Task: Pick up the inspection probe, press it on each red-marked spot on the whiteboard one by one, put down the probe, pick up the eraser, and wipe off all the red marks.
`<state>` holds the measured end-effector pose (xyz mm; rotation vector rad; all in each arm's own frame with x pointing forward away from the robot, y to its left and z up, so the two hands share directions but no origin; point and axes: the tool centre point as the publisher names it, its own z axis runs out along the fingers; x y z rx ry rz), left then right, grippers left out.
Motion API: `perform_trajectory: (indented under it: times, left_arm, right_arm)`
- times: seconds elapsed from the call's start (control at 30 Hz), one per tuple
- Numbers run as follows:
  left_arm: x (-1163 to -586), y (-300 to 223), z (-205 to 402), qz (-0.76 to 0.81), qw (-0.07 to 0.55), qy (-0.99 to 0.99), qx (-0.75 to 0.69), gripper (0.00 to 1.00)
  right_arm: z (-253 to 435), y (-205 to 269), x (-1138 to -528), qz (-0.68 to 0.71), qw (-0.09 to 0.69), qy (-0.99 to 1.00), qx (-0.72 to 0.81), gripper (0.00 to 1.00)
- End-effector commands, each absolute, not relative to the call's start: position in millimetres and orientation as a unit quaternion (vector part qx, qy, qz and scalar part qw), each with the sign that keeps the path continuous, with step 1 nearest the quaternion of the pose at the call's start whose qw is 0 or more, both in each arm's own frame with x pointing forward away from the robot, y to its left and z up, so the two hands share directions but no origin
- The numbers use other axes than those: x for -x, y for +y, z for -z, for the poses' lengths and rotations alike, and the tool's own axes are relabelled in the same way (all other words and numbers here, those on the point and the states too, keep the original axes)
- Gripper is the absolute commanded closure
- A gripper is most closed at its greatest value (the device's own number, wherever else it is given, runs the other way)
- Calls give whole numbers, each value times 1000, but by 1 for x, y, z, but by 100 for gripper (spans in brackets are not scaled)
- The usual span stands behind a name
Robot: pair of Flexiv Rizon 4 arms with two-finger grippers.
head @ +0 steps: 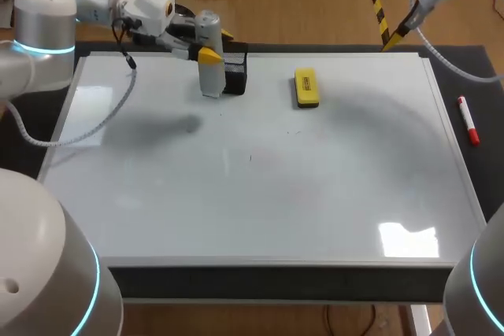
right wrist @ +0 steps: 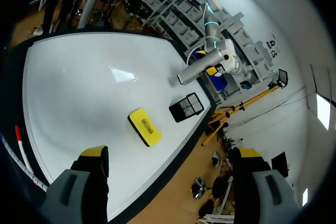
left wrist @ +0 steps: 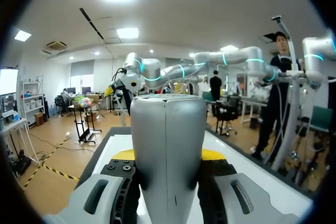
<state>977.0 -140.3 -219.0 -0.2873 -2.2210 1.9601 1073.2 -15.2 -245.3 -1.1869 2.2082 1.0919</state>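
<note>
Left hand [head: 208, 56] is clamping the grey probe [head: 210, 75] upright in the upper left of the frame, probably ready for poking the whiteboard [head: 260, 194], while the right hand [right wrist: 168, 156] is hanging wide open, empty, eraser [head: 306, 87] waiting upper middle.

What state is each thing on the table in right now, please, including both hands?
left hand: shut on the inspection probe.
inspection probe: held upright beside the black holder.
black holder: resting on the whiteboard.
right hand: open, holding nothing.
eraser: lying flat on the whiteboard, untouched.
whiteboard: a few small marks visible.
red marker: lying beside the whiteboard.
</note>
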Motion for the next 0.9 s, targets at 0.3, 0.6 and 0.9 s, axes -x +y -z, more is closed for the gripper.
perform_trajectory:
  times: [0.3, 0.6, 0.9]
  left_arm:
    - [-1015, -146, 187, -644, 70, -753, 118, 100]
    - [-1037, -152, 180, -653, 59, -746, 119, 100]
    - [-1061, -162, 184, -656, 49, -744, 113, 100]
  right_arm:
    - [244, -16, -1073, -389, 201, 791, 427, 0]
    - [244, -16, -1073, -389, 201, 791, 427, 0]
    - [244, -16, -1073, -389, 201, 791, 427, 0]
